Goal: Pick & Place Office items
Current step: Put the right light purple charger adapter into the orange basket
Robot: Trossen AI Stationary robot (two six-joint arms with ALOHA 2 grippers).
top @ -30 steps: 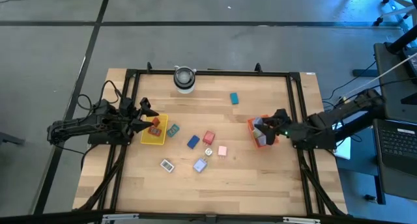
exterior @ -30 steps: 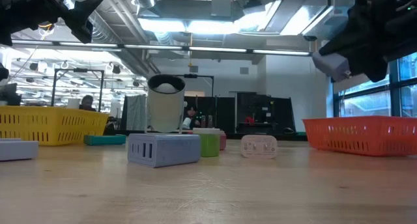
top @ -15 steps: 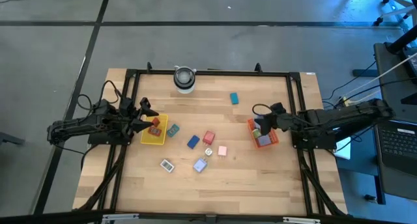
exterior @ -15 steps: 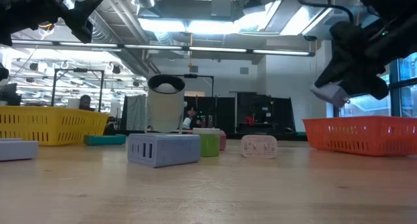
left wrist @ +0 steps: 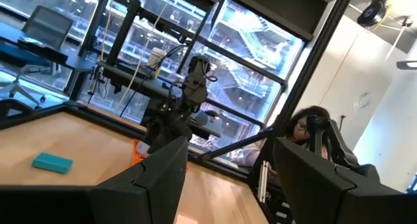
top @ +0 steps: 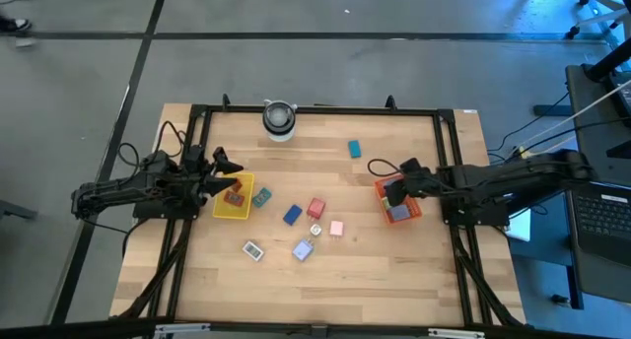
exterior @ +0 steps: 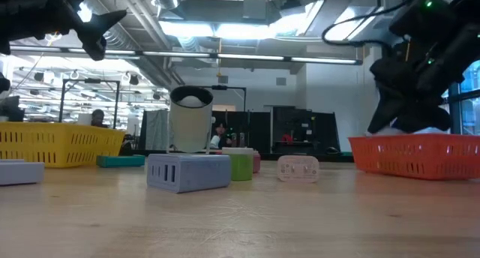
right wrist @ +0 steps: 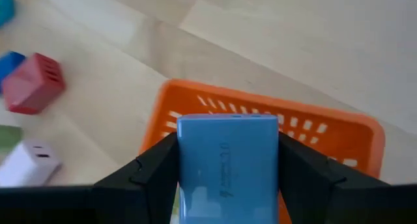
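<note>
Both right fingers clamp the light-blue rectangular block; I would lower it inside the orange mesh tray before releasing, left fingers parted, empty.

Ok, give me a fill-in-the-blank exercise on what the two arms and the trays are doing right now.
1. The right gripper holds a light blue block between its fingers, above the ____ tray.
2. The left gripper hangs with its fingers open over the ____ tray.
3. The grey-white cylinder stands at the table's ____ edge in the high view.
4. The teal block lies on the bare table, in ____ tray.

Missing words: orange; yellow; far; neither
</note>
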